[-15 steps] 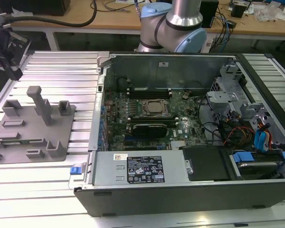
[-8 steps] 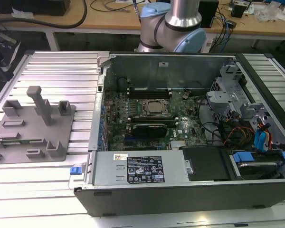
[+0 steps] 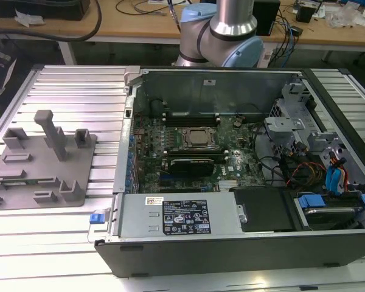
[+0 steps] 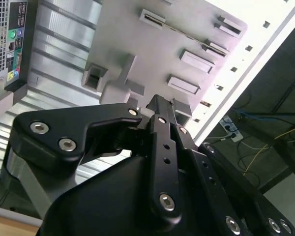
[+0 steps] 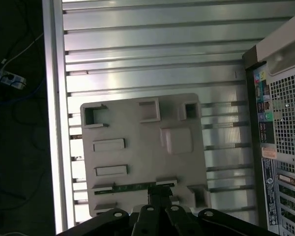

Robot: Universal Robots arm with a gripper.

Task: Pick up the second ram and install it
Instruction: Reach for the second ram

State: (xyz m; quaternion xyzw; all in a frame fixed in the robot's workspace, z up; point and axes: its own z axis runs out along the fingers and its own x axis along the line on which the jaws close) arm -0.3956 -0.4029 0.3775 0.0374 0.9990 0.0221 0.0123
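Observation:
The second ram (image 5: pixel 132 187) stands on edge in a slot of the grey holder plate (image 5: pixel 137 128), seen as a thin dark strip with small chips. The same ram (image 4: pixel 187 37) lies across the plate's far part in the second wrist view. In the exterior view the ram (image 3: pixel 25 181) is a faint line on the plate (image 3: pixel 42 167), at the exterior view's left of the open computer case (image 3: pixel 231 158). My gripper (image 5: pixel 160 195) hangs above the plate, high up, well away from the ram and not touching it. The black gripper (image 4: pixel 160 105) holds nothing.
The plate carries a tall grey post (image 3: pixel 52 134) and several empty blocks and slots. The motherboard (image 3: pixel 188 146) lies in the case with a silver processor (image 3: pixel 199 139) and black memory slots (image 3: pixel 191 115). The case's rear wall (image 5: pixel 282 132) rises beside the plate on the ribbed aluminium table (image 5: pixel 147 54).

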